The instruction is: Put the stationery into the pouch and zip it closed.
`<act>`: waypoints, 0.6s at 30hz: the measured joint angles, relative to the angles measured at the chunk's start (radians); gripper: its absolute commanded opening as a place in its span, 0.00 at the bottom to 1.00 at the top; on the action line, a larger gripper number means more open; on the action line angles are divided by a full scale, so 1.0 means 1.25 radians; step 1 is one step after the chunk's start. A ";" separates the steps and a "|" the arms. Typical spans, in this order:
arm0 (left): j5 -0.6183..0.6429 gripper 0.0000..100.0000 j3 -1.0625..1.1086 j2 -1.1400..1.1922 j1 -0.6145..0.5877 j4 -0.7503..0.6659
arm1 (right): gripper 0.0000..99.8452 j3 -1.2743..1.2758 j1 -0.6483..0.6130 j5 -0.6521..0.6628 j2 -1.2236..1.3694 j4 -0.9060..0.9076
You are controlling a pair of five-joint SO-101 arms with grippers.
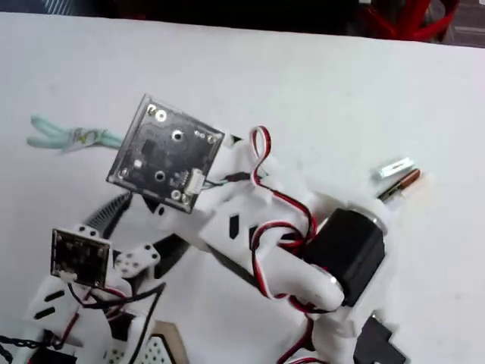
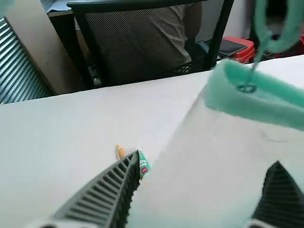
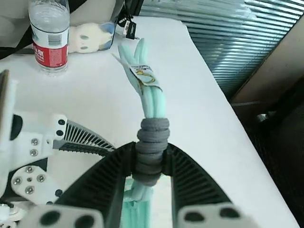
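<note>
Closest to the right wrist camera, the right gripper [image 3: 151,159] has its two black fingers clamped on one grey band [image 3: 152,142] wound round a bundle of teal strands [image 3: 153,102]. The strands run away over the white table [image 3: 199,95], carrying one tag [image 3: 145,76]. Past their tips stand one bottle [image 3: 49,35] and one plush toy [image 3: 90,37], the bottle cut off by the frame.

From the left wrist, the left gripper [image 2: 205,161] has its two ribbed fingers wide apart, holding nothing. Just beside one fingertip lies one small orange-tipped item [image 2: 140,166], mostly hidden. Farther off is the fuzzy teal pouch [image 2: 256,92], cut off at the edge, and beyond the table one chair [image 2: 142,38].

From above, the arms cover the pouch's body. Well apart from it lie one brown pen [image 1: 400,184] and one white piece [image 1: 395,168], too small to identify.
</note>
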 measured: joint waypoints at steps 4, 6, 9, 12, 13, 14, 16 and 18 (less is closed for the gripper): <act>-0.042 0.41 0.000 0.000 -0.032 0.000 | 0.02 0.000 -0.005 0.001 -0.005 0.009; -0.076 0.41 0.000 0.000 -0.033 0.000 | 0.02 0.000 -0.004 0.001 -0.005 0.009; -0.115 0.41 0.000 0.000 -0.020 0.000 | 0.02 0.015 -0.027 0.000 -0.007 0.009; -0.139 0.41 0.000 0.000 0.023 0.000 | 0.02 0.054 -0.070 0.000 -0.006 0.009; -0.141 0.41 0.000 0.000 0.036 0.000 | 0.02 0.065 -0.083 0.001 -0.006 0.009; -0.141 0.41 0.000 0.000 0.048 0.000 | 0.02 0.071 -0.088 0.001 -0.006 0.009; -0.142 0.41 0.006 0.000 0.066 0.000 | 0.02 0.071 -0.092 0.001 -0.006 0.009; -0.142 0.41 0.031 0.000 0.085 0.000 | 0.02 0.071 -0.090 0.000 -0.006 0.009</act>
